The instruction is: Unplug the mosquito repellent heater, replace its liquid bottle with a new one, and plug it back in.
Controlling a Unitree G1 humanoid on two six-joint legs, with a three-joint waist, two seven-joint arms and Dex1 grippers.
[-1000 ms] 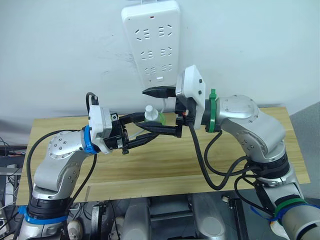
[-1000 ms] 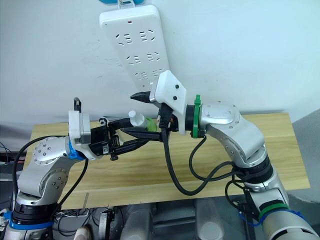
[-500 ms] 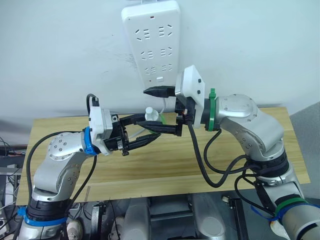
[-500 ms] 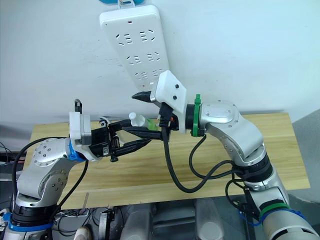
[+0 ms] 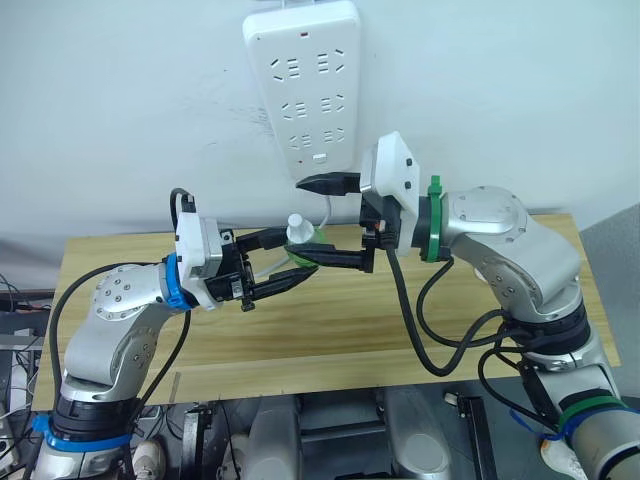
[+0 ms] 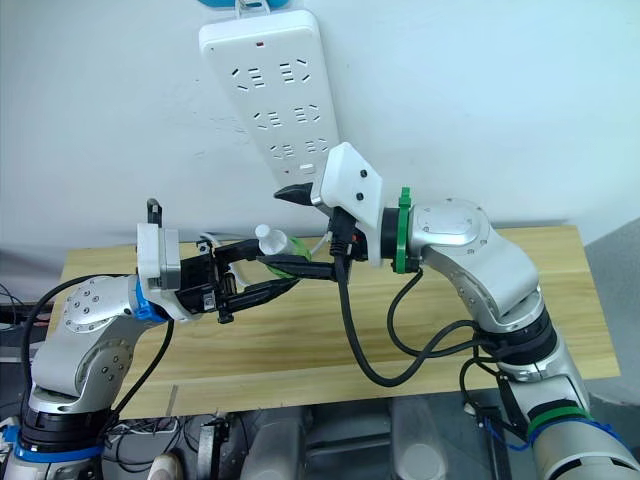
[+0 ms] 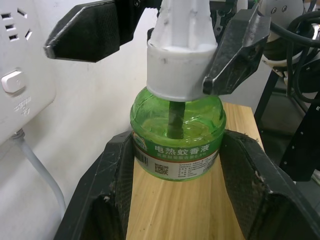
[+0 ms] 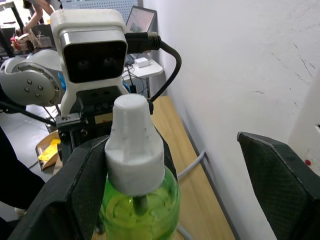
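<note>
The new one (image 7: 177, 130), a translucent green bottle with a whitish cap, is held above the table in front of the wall. My left gripper (image 5: 303, 252) is shut on its green body, a finger on each side. My right gripper (image 5: 298, 218) comes in from the right and stands open around the cap (image 8: 132, 145). One of its fingers (image 7: 235, 50) lies against the cap, while the other (image 7: 92, 30) is well clear of it. The heater and its liquid bottle are out of view.
A long white power strip (image 5: 305, 85) hangs on the wall just above and behind the grippers, its white cable (image 7: 42, 170) running down the wall. The wooden table (image 5: 450, 330) lies below both arms.
My right arm has drawn back slightly to the right, fingers still spread around the cap. The left gripper and bottle have barely moved.
</note>
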